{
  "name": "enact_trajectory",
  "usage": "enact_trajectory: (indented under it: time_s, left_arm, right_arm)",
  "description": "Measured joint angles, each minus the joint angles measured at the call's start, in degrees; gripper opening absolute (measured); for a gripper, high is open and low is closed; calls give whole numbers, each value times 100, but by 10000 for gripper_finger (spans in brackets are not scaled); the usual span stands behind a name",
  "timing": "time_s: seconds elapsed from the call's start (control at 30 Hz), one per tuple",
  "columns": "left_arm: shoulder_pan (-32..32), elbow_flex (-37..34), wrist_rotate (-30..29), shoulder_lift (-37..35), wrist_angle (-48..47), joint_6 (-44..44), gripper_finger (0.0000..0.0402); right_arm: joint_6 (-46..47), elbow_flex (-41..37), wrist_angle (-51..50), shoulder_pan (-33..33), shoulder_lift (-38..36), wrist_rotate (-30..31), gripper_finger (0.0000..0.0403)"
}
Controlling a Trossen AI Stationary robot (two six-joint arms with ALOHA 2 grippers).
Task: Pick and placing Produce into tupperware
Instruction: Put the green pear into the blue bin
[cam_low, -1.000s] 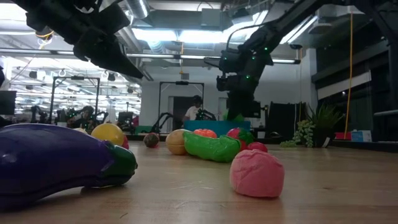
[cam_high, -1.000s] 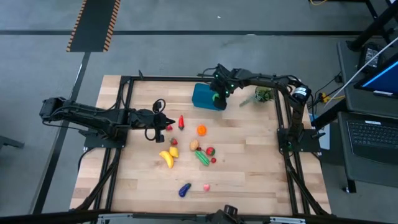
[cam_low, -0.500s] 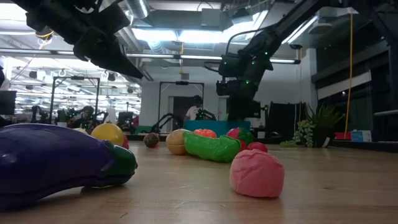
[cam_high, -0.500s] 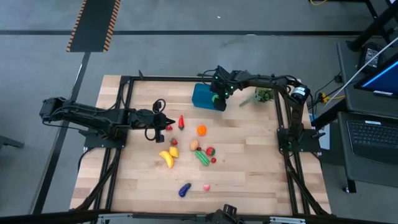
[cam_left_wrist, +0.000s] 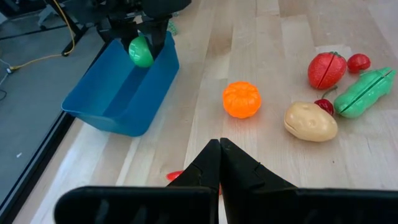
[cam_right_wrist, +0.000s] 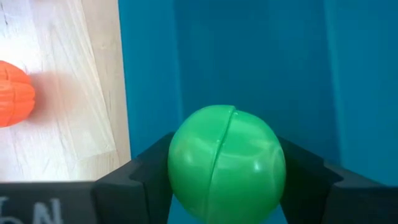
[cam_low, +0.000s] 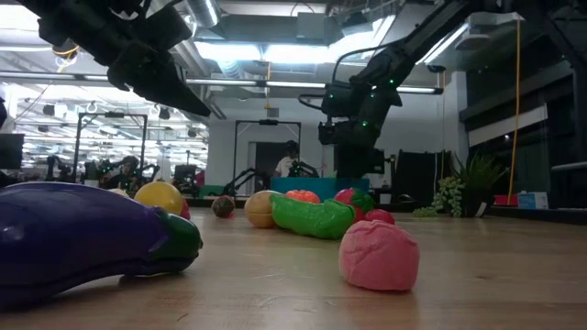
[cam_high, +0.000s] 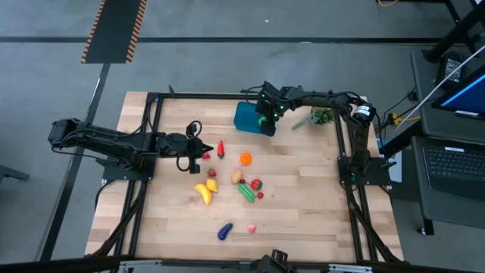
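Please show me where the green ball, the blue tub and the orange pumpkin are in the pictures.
green ball (cam_right_wrist: 227, 165): right wrist view, middle of its front.
blue tub (cam_left_wrist: 146, 93): left wrist view, its long outer wall.
orange pumpkin (cam_left_wrist: 242, 99): left wrist view, top of its ribbed body.

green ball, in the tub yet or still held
Still held: the green ball sits clamped in the right hand, above the teal tub, not resting inside it.

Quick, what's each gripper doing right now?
Left gripper: shut, empty, above the table.
Right gripper: shut on the green ball, over the blue tub.
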Motion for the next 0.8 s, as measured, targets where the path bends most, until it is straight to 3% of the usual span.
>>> enact_trajectory:
  time_s: [0.8]
  left_arm:
    - [-1, 0, 0, 0, -11, 0, 0]
  right_arm:
    - [7, 2, 161, 2, 284, -6, 221]
